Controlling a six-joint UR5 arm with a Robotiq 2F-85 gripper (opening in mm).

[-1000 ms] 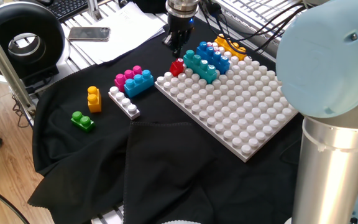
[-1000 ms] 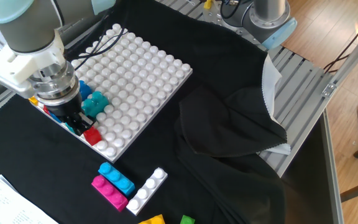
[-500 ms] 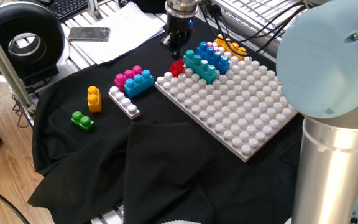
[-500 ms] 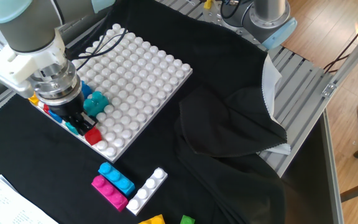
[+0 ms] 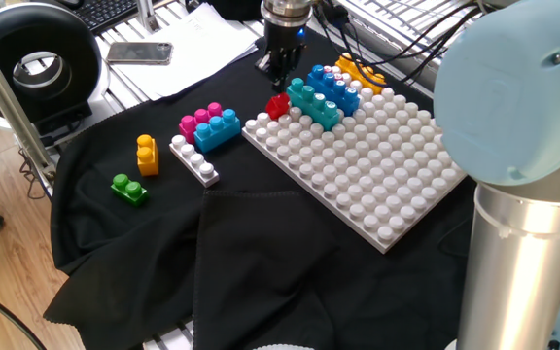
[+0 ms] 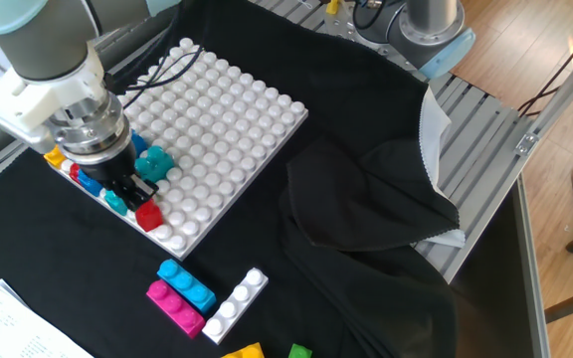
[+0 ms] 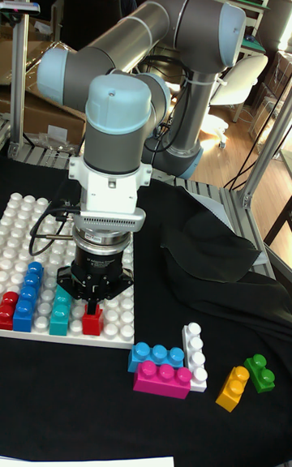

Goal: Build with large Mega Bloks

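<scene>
- The gripper (image 7: 92,302) hangs just above a small red brick (image 7: 92,319) that sits on the near edge row of the white studded board (image 6: 229,109). Its fingers are shut, but whether they touch the brick cannot be told.
- In the tall fixed view, a teal brick (image 7: 60,310), a blue brick (image 7: 28,296) and another red brick (image 7: 7,310) stand on the board to the left of the small red brick.
- A yellow-orange brick (image 5: 361,71) lies at the board's far edge in one fixed view.
- Off the board on the black cloth (image 5: 261,253), a light-blue brick (image 7: 155,355) sits beside a pink brick (image 7: 162,378), with a white brick (image 7: 194,345) touching on the right.
- Further right lie a yellow brick (image 7: 232,387) and a green brick (image 7: 259,372), just beside each other.
</scene>
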